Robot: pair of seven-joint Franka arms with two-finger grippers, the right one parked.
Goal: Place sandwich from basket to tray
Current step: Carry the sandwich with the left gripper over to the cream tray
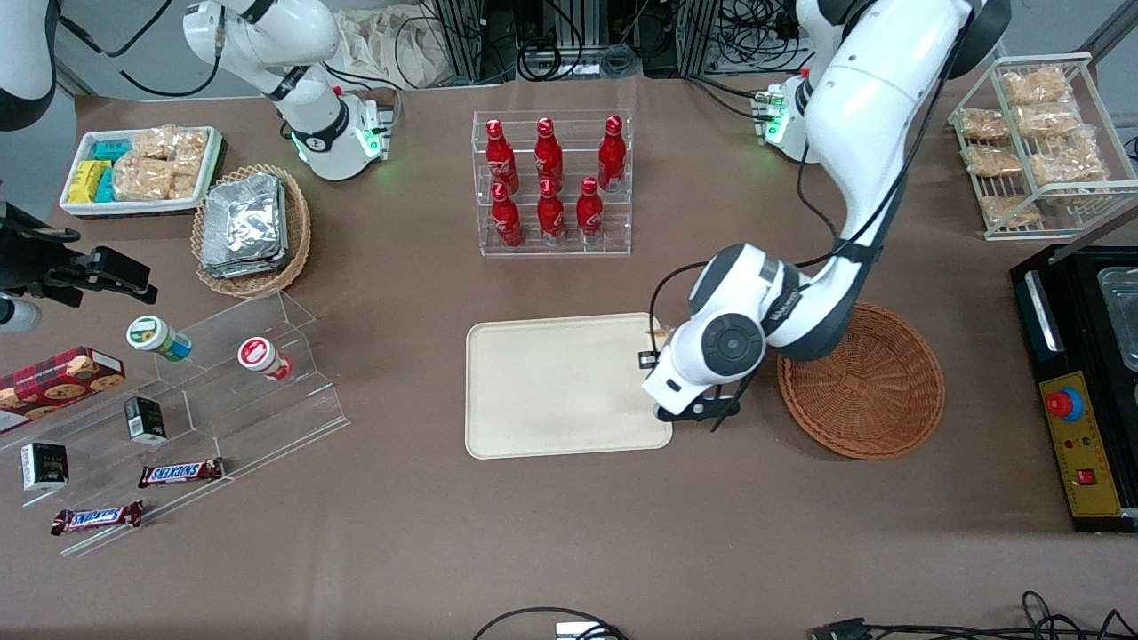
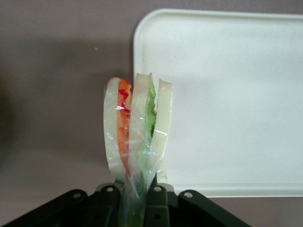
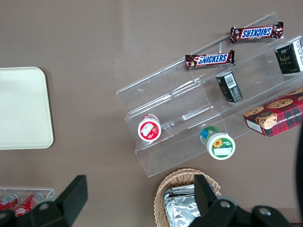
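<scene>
Pincer (image 2: 137, 198) (closed) gripping sandwich (image 2: 137, 127)

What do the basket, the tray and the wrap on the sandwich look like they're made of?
Basket: reddish-brown woven wicker, visible ribbed weave. Tray: smooth matte cream, probably plastic. Sandwich, held in the tool at the tray's edge: clear glossy film, creased with highlights.

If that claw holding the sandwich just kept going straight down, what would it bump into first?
Probably the tray's rim: the claw, shut on the sandwich, hangs over the corner of the tray nearest the basket. Depth is unclear, so it might meet bare table beside it instead.
</scene>
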